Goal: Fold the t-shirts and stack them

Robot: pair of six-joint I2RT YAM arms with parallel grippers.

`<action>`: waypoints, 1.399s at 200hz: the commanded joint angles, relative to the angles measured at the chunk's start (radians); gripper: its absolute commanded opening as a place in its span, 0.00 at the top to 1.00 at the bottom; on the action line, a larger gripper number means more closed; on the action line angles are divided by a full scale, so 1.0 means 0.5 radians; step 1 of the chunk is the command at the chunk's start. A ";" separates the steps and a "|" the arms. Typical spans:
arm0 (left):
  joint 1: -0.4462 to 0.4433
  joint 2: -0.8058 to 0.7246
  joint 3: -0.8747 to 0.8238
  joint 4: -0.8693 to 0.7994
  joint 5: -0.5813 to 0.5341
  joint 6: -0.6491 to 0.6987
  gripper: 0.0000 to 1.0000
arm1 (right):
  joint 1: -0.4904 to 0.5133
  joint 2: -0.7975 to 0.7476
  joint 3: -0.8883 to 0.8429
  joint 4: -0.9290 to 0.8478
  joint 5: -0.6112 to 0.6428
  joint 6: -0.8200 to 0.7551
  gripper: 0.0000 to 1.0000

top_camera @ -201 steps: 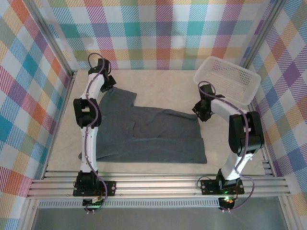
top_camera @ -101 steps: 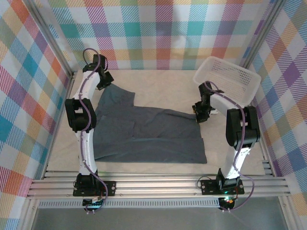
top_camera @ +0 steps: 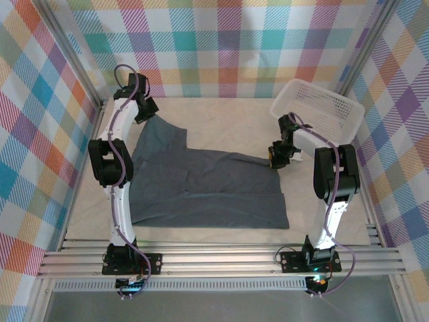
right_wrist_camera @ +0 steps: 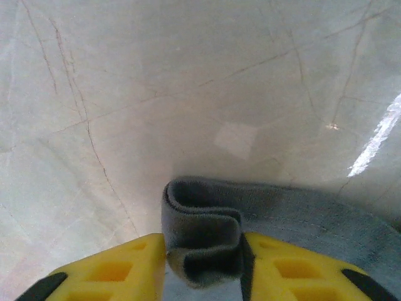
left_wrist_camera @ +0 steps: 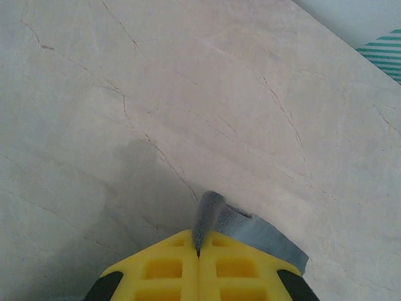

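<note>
One dark grey t-shirt (top_camera: 208, 188) lies spread on the pale table, with one part reaching toward the far left. My left gripper (top_camera: 149, 115) is at that far-left corner. In the left wrist view its yellow fingers (left_wrist_camera: 199, 251) are shut on a thin pinch of the t-shirt (left_wrist_camera: 250, 229). My right gripper (top_camera: 273, 157) is at the shirt's far-right corner. In the right wrist view a rolled fold of the t-shirt (right_wrist_camera: 200, 219) fills the gap of the right gripper (right_wrist_camera: 203, 260) and touches both pads.
A white perforated basket (top_camera: 318, 111) stands tilted at the far right, just behind my right arm. Checked walls close in the table on three sides. An aluminium rail (top_camera: 214, 258) runs along the near edge.
My left gripper has lifted the shirt corner higher above the table. My right gripper has shifted slightly left at the shirt's corner and its jaws have narrowed onto the fabric fold.
</note>
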 commanded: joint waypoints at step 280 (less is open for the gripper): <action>0.243 -2.215 -2.209 0.052 -0.214 -0.242 1.00 | -0.085 -0.589 -0.468 0.070 0.123 -1.222 1.00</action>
